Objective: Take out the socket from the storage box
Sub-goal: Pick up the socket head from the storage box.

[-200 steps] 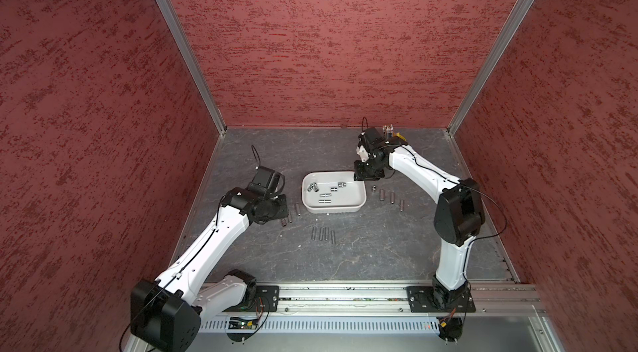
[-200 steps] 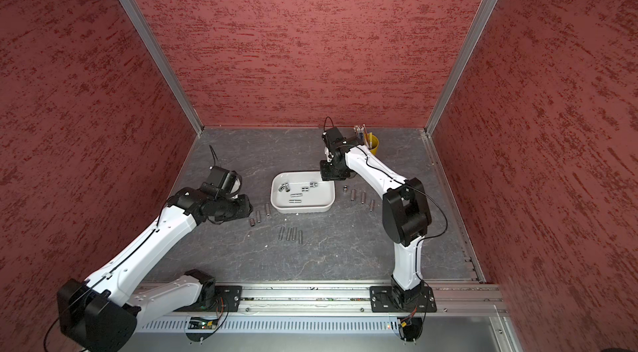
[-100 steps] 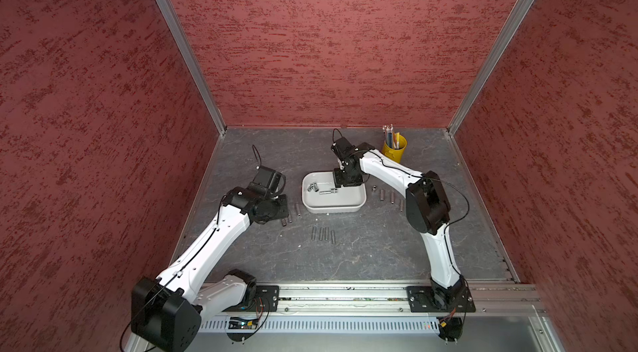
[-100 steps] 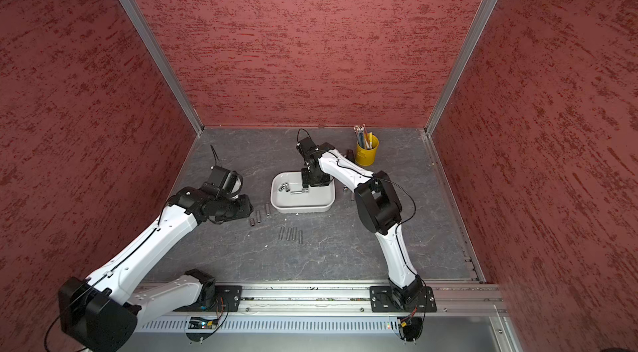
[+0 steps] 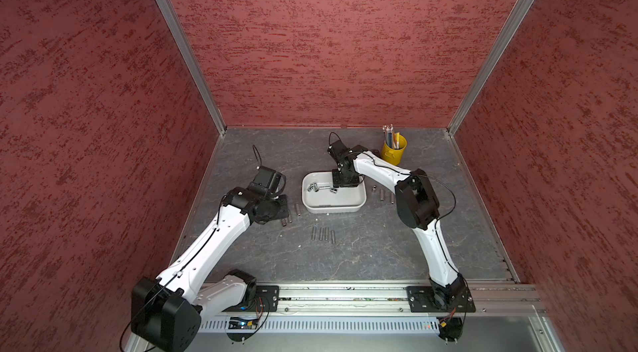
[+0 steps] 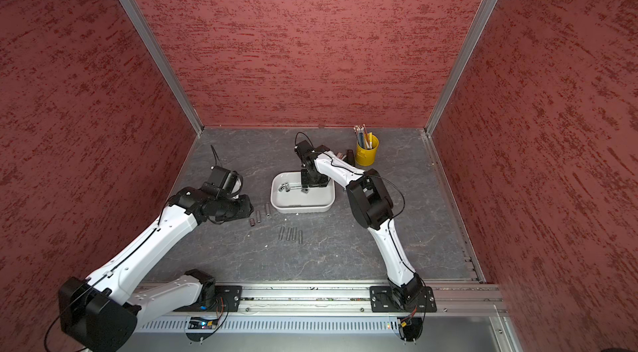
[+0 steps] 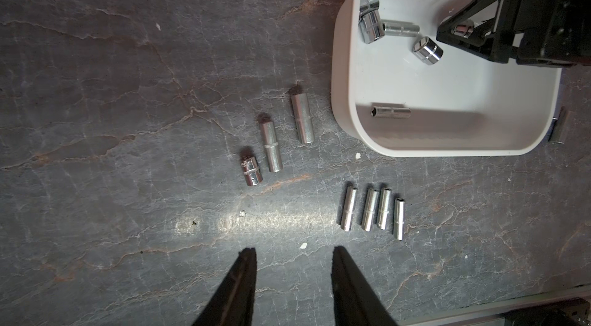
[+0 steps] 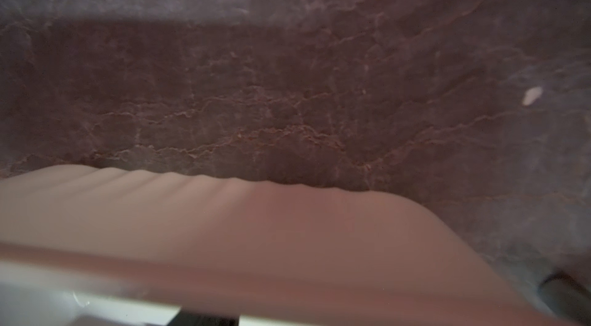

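The storage box [image 5: 333, 210] [image 6: 300, 209], a shallow white tub, sits mid-table with several chrome sockets in it. My right gripper [image 5: 340, 185] [image 6: 309, 185] points down into its far right corner. In the left wrist view a short socket [image 7: 462, 30] shows between the right gripper [image 7: 447, 31] fingers; whether they press on it I cannot tell. More sockets [image 7: 371, 25] [image 7: 428, 51] [image 7: 390, 112] lie loose in the box [image 7: 415, 150]. My left gripper [image 7: 294, 250] [image 5: 284, 208] hangs open and empty over the table, left of the box. The right wrist view is blurred, showing the box wall [image 8: 287, 228] and the table top.
Outside the box, sockets lie on the table: a row of several [image 7: 371, 212] in front, three [image 7: 271, 145] at its left, a few [image 5: 382, 195] at its right. A yellow pencil bucket [image 5: 393, 150] stands at the back right. Red walls enclose the table.
My right arm has swung left from the table beside the box and lowered its gripper into the box. The left arm has not moved.
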Robot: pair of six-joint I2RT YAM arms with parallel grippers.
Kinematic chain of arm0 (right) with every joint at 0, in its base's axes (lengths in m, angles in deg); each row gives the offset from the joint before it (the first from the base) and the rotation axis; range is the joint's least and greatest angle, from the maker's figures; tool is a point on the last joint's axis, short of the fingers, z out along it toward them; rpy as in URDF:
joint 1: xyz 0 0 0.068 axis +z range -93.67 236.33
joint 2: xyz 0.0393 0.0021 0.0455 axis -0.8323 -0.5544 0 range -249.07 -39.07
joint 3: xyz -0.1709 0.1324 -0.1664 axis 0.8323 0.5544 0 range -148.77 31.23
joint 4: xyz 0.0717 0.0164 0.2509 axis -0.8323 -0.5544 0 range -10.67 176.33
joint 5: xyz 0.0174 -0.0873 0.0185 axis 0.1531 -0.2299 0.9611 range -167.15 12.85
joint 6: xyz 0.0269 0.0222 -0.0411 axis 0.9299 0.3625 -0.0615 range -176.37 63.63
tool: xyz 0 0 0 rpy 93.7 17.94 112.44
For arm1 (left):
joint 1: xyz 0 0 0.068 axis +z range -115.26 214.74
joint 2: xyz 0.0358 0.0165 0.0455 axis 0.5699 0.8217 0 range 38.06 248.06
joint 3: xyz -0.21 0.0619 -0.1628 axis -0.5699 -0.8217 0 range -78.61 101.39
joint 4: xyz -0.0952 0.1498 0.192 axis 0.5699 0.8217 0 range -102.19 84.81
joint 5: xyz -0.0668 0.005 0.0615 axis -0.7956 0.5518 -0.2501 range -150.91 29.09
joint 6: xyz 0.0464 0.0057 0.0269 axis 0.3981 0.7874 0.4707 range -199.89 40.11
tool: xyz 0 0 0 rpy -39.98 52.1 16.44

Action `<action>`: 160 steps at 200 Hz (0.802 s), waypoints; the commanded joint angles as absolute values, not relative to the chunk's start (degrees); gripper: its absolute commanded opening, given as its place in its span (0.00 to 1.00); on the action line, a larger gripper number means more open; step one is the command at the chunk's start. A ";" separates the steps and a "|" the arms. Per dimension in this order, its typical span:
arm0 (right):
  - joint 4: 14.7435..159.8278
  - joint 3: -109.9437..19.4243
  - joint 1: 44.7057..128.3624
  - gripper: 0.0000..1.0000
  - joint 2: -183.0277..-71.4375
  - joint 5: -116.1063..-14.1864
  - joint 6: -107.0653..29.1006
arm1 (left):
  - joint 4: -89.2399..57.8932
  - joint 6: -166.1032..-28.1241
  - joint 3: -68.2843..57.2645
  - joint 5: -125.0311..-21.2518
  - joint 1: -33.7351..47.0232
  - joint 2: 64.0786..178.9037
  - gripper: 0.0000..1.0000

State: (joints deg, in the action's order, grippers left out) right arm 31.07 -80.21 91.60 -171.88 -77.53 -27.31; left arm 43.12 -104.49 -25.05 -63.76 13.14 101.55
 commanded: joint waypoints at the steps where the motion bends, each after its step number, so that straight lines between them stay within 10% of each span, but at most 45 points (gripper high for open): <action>1: 32.45 -82.26 91.71 0.50 -173.42 -79.17 -25.98 | 42.92 -104.13 -25.19 -63.02 12.81 101.79 0.42; 82: 33.10 -82.43 91.76 0.24 -172.96 -77.69 -27.20 | 42.92 -104.13 -25.15 -63.04 12.77 101.78 0.42; 160: 29.74 -77.82 91.60 0.20 -157.43 -79.46 -31.02 | 42.92 -104.19 -25.18 -62.95 12.77 101.78 0.42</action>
